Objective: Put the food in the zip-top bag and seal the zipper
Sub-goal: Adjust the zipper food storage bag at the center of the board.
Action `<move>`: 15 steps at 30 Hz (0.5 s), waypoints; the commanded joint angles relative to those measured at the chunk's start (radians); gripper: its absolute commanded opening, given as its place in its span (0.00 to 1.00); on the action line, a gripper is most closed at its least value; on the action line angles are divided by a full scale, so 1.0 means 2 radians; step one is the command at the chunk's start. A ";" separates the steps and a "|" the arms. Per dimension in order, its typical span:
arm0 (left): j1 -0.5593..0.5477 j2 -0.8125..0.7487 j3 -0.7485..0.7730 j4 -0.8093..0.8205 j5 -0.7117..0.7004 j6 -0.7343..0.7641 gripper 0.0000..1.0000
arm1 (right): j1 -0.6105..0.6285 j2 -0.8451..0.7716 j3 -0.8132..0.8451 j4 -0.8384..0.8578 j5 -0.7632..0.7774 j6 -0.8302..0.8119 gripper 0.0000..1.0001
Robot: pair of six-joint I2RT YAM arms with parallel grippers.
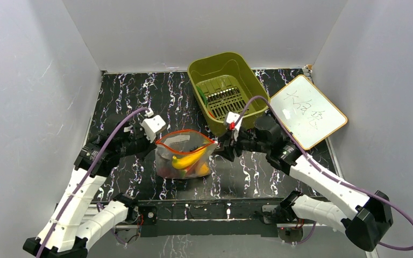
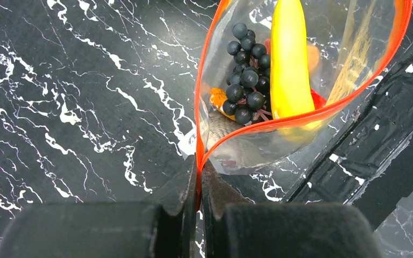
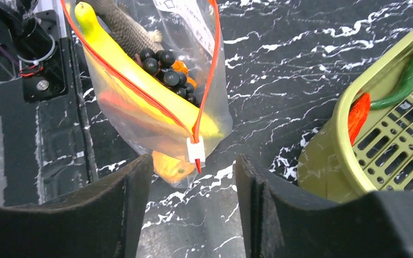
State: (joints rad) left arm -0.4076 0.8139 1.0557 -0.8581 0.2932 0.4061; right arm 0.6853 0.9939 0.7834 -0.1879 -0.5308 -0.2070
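One corner of the bag (image 1: pixel 164 161) is pinched by the left gripper (image 2: pixel 199 167); the right gripper (image 3: pixel 193 166) is spread at the slider (image 3: pixel 196 149). A missed slider would leave the zipper (image 2: pixel 301 115) open.

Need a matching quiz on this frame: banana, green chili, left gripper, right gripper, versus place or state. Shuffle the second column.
1. banana
2. green chili
3. left gripper
4. right gripper

A. open, facing the white slider
B. inside the zip-top bag
C. shut on the zipper at its end
D. lying in the olive basket

Pairs: 1-B, 2-D, 3-C, 4-A
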 commanded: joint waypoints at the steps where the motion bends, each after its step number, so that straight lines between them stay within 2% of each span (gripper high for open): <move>1: 0.002 -0.012 -0.003 0.018 0.011 0.000 0.00 | -0.002 -0.035 -0.051 0.180 0.017 0.060 0.57; 10: 0.002 -0.019 -0.007 0.022 0.025 0.002 0.00 | -0.002 -0.022 -0.134 0.319 -0.011 0.118 0.59; 12: 0.002 -0.022 -0.013 0.021 0.024 0.002 0.00 | -0.002 -0.018 -0.150 0.363 -0.008 0.131 0.57; 15: 0.002 -0.023 -0.018 0.020 0.019 0.002 0.00 | -0.002 -0.010 -0.155 0.385 -0.004 0.134 0.51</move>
State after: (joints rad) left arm -0.4076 0.7860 1.0363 -0.8249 0.3225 0.4080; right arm 0.6853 0.9604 0.4824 0.3595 -0.5426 0.0086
